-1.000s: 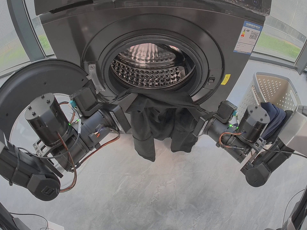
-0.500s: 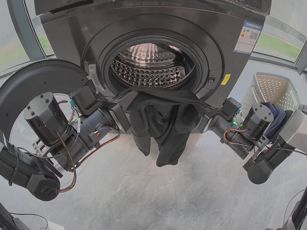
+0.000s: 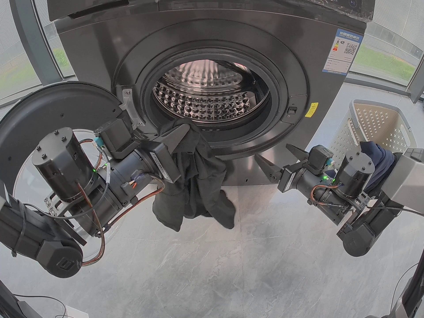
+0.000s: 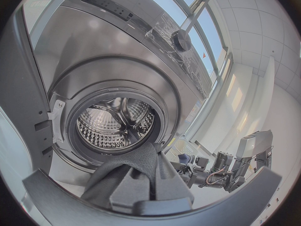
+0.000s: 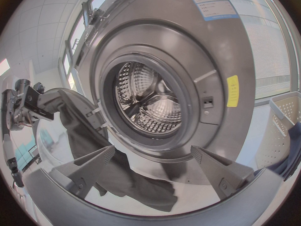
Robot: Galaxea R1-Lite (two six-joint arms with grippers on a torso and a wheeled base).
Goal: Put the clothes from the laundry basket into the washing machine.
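Head view sets the washing machine before us, its top cut off at the frame's edge. Its round door is swung open on our left and is partly hidden behind the left arm. Through the opening we see the steel drum. The laundry basket stands to the right of the machine, its lower part hidden behind the right arm. A navy piece of clothing hangs over its near rim, and we cannot make out what else lies inside.

A dark garment hangs outside the machine, in front of the lower left rim of the opening. Whether its lower end touches the floor we cannot tell. The left gripper is clamped on the garment's bunched top; in the left wrist view we see cloth pinched between its fingers. The right gripper sits well apart from the garment, below the opening's right side, its jaws spread wide with nothing between them.
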